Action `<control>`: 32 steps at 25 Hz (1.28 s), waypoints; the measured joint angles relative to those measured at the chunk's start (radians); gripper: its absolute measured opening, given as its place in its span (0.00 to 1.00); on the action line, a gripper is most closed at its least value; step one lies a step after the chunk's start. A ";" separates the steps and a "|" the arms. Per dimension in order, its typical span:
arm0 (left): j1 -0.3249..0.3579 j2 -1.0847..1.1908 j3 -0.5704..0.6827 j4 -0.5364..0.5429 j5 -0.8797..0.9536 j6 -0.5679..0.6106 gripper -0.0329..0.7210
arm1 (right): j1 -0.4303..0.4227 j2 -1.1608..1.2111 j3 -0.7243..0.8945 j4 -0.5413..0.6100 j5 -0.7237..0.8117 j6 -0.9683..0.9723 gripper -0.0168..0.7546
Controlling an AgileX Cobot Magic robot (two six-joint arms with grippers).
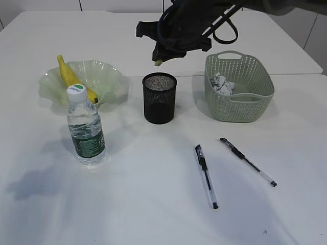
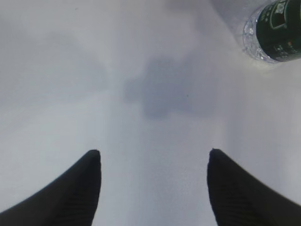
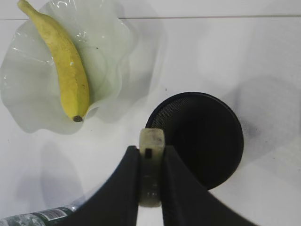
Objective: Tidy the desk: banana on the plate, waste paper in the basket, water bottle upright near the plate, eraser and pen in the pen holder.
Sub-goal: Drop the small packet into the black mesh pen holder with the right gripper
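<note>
Yellow banana on plate, right fingers pinching eraser, left fingers spread, empty.

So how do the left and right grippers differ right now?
The left gripper is open and empty, hanging over bare desk beside the water bottle. The right gripper is shut on the eraser, held above the pen holder. The left is out of the exterior view; the right shows there. Both have black fingers.

Right end effector hangs raised, jaws pinching a pale block; left end effector hovers agape.
</note>
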State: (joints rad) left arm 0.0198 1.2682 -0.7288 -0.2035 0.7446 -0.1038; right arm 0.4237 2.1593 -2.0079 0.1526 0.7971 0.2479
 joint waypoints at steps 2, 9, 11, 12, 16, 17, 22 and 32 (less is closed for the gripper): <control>0.000 0.000 0.000 0.000 0.000 0.000 0.71 | 0.000 0.023 -0.002 0.002 -0.012 0.002 0.11; 0.000 0.000 0.000 0.000 -0.001 0.000 0.70 | 0.000 0.080 -0.004 0.009 -0.069 0.050 0.11; 0.000 0.000 0.000 0.000 -0.001 0.000 0.70 | 0.000 0.086 -0.004 0.009 -0.083 0.061 0.11; 0.000 0.000 0.000 0.000 -0.001 0.000 0.70 | 0.000 0.091 -0.004 0.009 -0.087 0.064 0.11; 0.000 0.000 0.000 0.000 -0.001 0.000 0.70 | 0.000 0.114 -0.008 0.009 -0.098 0.095 0.12; 0.000 0.000 0.000 0.000 -0.001 0.000 0.70 | 0.000 0.120 -0.008 0.009 -0.097 0.100 0.12; 0.000 0.000 0.000 0.005 -0.002 0.000 0.70 | 0.000 0.133 -0.009 -0.026 -0.102 0.111 0.21; 0.000 0.000 0.000 0.005 -0.016 0.000 0.68 | 0.000 0.133 -0.012 -0.034 -0.094 0.121 0.42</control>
State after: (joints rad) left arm 0.0198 1.2682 -0.7288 -0.1985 0.7290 -0.1038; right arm 0.4237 2.2924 -2.0203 0.1190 0.7030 0.3689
